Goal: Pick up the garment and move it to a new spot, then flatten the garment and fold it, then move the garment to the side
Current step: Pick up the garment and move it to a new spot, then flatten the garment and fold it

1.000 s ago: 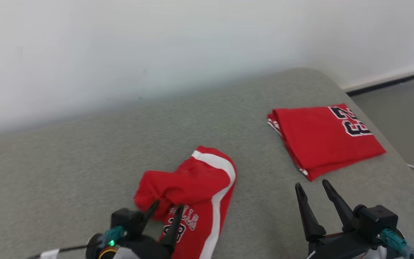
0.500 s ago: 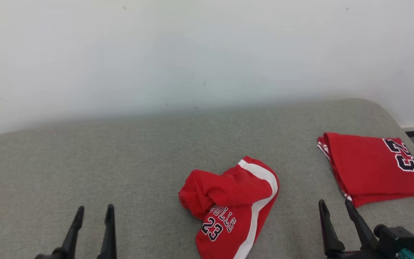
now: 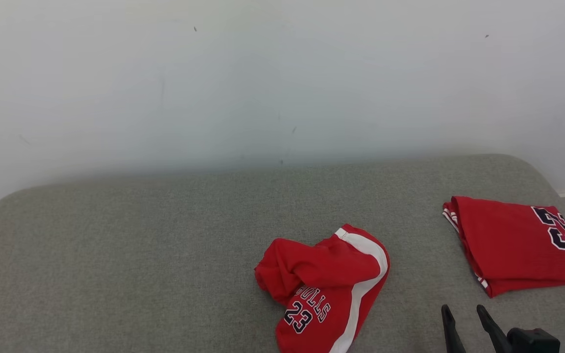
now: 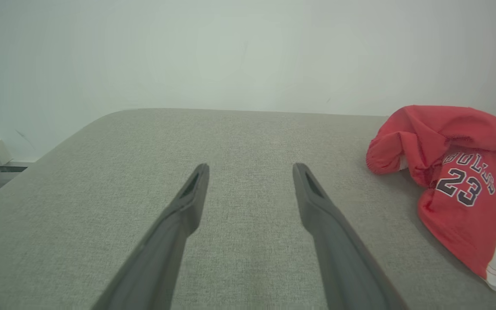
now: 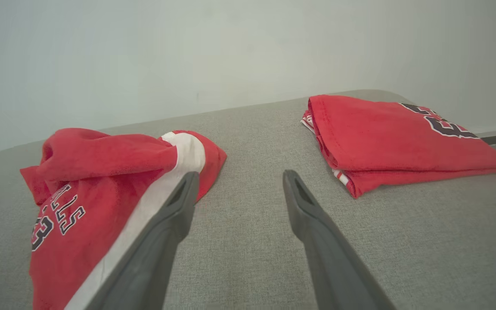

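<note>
Two pairs of jaws: left jaws and right jaws both spread wide, empty; the head view crops the right pair at its bottom edge.
Crumpled shorts (image 3: 326, 279): red, on the grey desk (image 3: 115, 245) between both pairs; lower end cropped in the head view, seen in the left wrist view.
Folded jersey (image 3: 523, 242): far right, edge cropped; whole in the right wrist view.
</note>
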### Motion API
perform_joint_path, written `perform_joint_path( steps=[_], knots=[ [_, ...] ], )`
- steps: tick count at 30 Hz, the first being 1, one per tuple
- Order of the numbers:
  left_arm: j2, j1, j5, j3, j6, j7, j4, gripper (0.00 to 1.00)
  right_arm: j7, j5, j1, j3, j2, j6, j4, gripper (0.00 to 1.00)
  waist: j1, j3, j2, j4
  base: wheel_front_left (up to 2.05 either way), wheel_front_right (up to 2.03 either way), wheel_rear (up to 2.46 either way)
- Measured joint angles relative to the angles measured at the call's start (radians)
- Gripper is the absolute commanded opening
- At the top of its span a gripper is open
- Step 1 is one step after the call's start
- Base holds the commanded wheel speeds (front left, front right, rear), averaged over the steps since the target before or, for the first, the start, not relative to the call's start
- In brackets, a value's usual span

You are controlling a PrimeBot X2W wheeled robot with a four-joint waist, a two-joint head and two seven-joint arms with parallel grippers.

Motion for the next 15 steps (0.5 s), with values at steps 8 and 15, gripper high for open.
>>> perform_joint_path(
  steps=[8, 15],
  knots=[
    [0.000, 0.000, -0.011, 0.007, 0.023, 0.024, 0.024, 1.00, 0.040, -0.013, 0.005, -0.010, 0.006, 0.000, 0.005, 1.00, 0.0000, -0.006, 0.0000, -0.007, 0.00, 0.00, 0.00],
    [0.000, 0.003, -0.017, 0.002, 0.028, 0.035, 0.007, 1.00, 0.045, -0.013, 0.005, -0.005, 0.009, 0.000, -0.008, 1.00, 0.0000, -0.007, 0.0000, -0.012, 0.00, 0.00, 0.00]
  ],
)
